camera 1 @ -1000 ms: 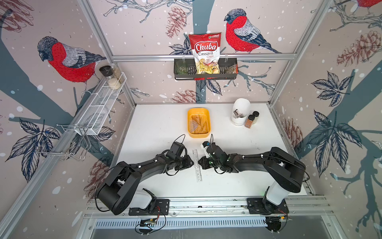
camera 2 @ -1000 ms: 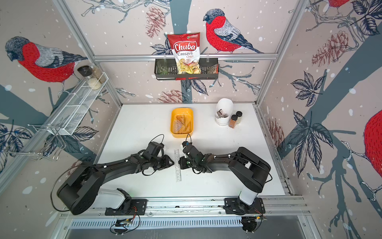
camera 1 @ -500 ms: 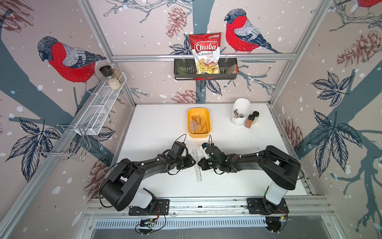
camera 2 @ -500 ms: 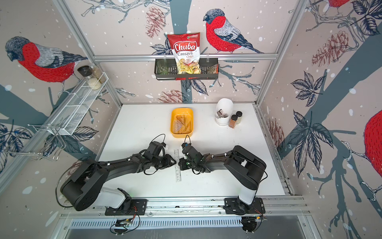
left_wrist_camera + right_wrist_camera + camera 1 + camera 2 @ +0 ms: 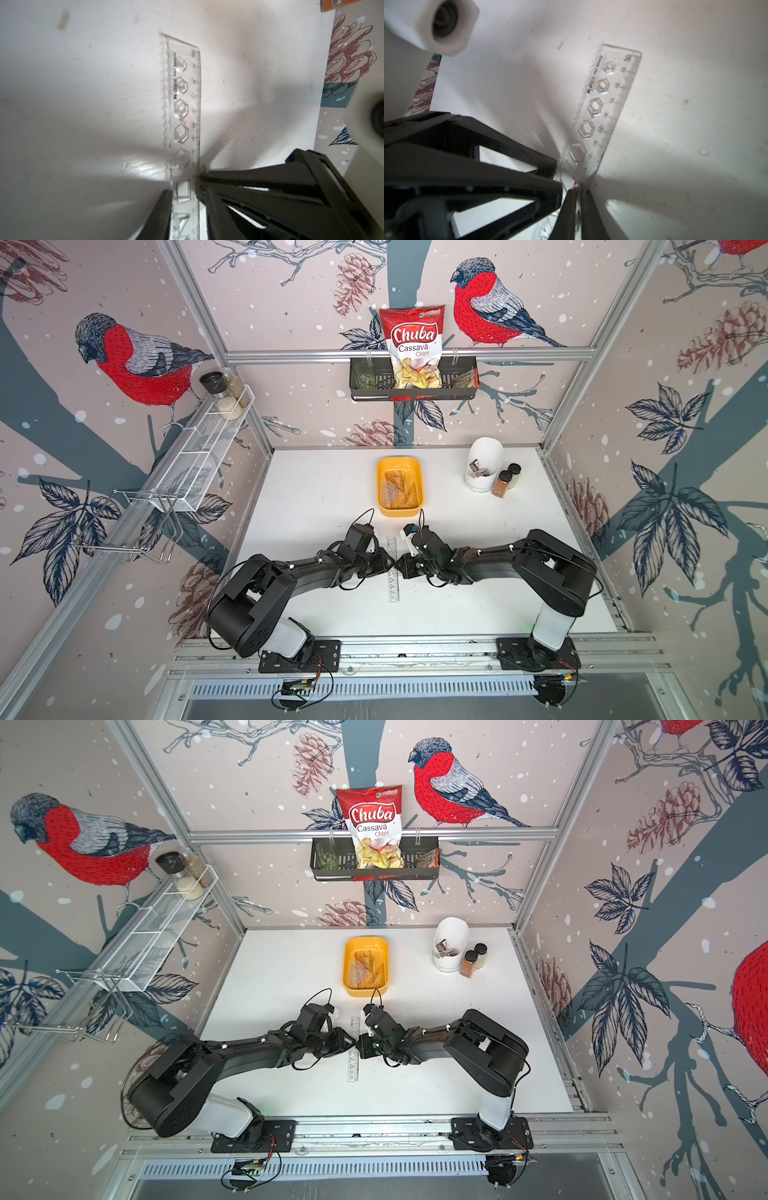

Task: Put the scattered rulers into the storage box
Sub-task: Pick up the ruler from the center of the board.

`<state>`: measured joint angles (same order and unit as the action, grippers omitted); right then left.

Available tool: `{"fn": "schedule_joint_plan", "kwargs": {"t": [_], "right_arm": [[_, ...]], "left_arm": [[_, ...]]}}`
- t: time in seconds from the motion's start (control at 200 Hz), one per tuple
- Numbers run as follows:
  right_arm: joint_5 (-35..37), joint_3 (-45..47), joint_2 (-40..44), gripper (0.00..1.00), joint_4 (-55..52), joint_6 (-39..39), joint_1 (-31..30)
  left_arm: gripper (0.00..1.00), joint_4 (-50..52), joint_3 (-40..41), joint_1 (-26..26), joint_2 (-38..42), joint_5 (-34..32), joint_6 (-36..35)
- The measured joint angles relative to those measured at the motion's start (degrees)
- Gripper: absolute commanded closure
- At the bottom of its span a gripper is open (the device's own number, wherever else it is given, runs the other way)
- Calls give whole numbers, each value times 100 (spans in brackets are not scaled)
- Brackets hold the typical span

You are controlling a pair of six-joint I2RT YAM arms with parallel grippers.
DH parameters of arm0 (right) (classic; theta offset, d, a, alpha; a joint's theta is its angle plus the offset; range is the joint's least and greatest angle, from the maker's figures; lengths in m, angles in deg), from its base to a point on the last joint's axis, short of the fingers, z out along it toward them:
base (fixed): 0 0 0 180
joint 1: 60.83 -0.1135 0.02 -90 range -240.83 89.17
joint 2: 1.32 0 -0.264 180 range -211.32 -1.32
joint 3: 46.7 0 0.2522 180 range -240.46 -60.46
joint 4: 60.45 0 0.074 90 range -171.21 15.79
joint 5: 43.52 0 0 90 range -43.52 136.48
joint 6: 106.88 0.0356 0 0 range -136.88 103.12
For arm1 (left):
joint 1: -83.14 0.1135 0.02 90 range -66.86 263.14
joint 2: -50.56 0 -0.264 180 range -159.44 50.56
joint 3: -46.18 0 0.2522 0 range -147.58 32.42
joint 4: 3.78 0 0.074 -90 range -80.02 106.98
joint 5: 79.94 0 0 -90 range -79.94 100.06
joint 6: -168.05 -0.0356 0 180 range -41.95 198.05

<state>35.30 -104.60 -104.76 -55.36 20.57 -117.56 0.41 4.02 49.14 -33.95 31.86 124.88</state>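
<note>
Under the aluminium frame, with bullfinch-and-pinecone wallpaper on three sides, we see a white table (image 5: 316, 497), scuffed and speckled in the wrist views. Towards its back stands the storage box (image 5: 400, 511), with several rulers (image 5: 399, 489) lying inside. A white pot (image 5: 484, 464) stands well off to one side of it.

One clear stencil ruler (image 5: 393, 591) lies out on the table in front of the box, between the two arms. The left gripper (image 5: 385, 566) and the right gripper (image 5: 402, 567) meet over its middle from opposite sides. In the left wrist view one of the left fingers (image 5: 164, 209) sits just beside the wavy edge, and the jaws stand apart across the ruler's width. We cannot tell whether they squeeze it. The right gripper's jaws are clenched, tips against the graduated edge; whether they catch any of it we cannot tell.

The ruler's long axis runs front to back, pointing at the box, with triangle cut-outs at the near end and hexagons towards the far end.
</note>
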Motion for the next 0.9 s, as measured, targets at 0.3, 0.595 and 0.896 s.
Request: {"fn": "schedule_joint_plan", "kwargs": {"t": [0.3,0.595,0.896], "right_arm": [[22,-44,-85,87,101,0,11],[4,109,-70,87,352,28,28],[-188,240,184,78,173,42,87]], "left_arm": [[67,-42,4,-35,48,-232,111],[52,-39,81,-76,214,-234,273],[50,155,138,-92,422,-367,376]]}}
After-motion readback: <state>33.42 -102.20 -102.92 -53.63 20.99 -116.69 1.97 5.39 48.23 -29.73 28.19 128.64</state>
